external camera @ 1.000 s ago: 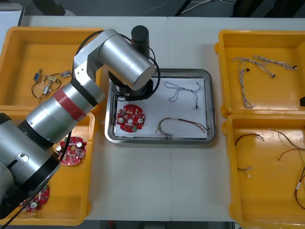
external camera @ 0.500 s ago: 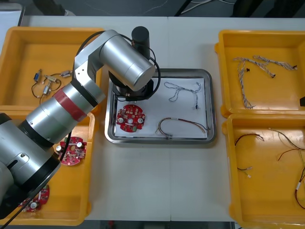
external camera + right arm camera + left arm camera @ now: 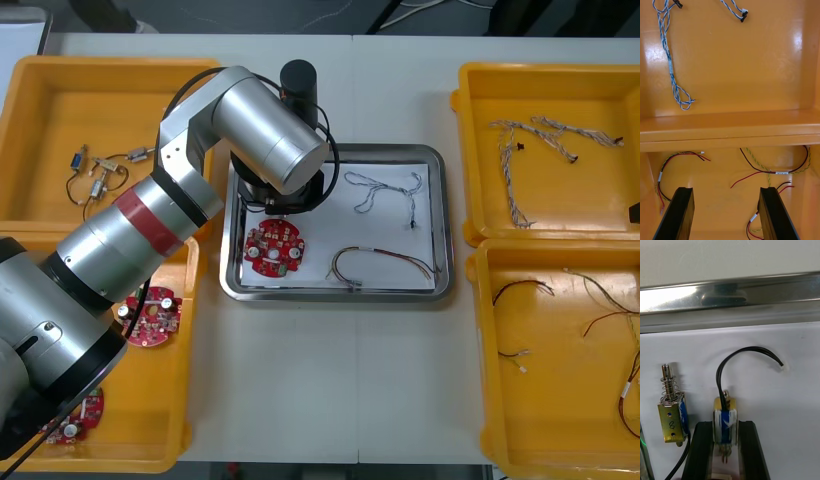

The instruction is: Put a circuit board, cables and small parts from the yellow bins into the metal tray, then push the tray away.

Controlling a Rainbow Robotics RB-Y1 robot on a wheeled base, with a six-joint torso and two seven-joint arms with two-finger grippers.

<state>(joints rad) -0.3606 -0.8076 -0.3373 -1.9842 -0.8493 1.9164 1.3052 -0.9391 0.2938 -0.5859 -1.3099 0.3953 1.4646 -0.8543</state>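
Front view: on the light table (image 3: 330, 380), the left arm's smooth silver cylinders stretch across to the left part of the shiny, round-cornered metal tray (image 3: 441, 215), hiding what lies under the wrist. On the tray's white inside lie a round red circuit board (image 3: 275, 249), a thin twisted blue and white cable (image 3: 381, 190) and a looped red and yellow cable (image 3: 385, 262). The far left yellow bin (image 3: 40, 110) holds small metal parts (image 3: 95, 176).

Right wrist view: the right gripper (image 3: 726, 191) hangs with its flat black fingers wide apart and nothing between them, above a glossy bin's red, yellow and black cables (image 3: 771, 170).

Left wrist view: the left gripper (image 3: 725, 427) is releasing a small metal part (image 3: 725, 416), a brass-coloured frame round a blue coil, its sides close to both fingers. Its black lead (image 3: 737, 354) arcs away over the white floor towards the polished rim. Just beside the fingers lies a second small metal part (image 3: 672, 414) with a bare spring and pin.
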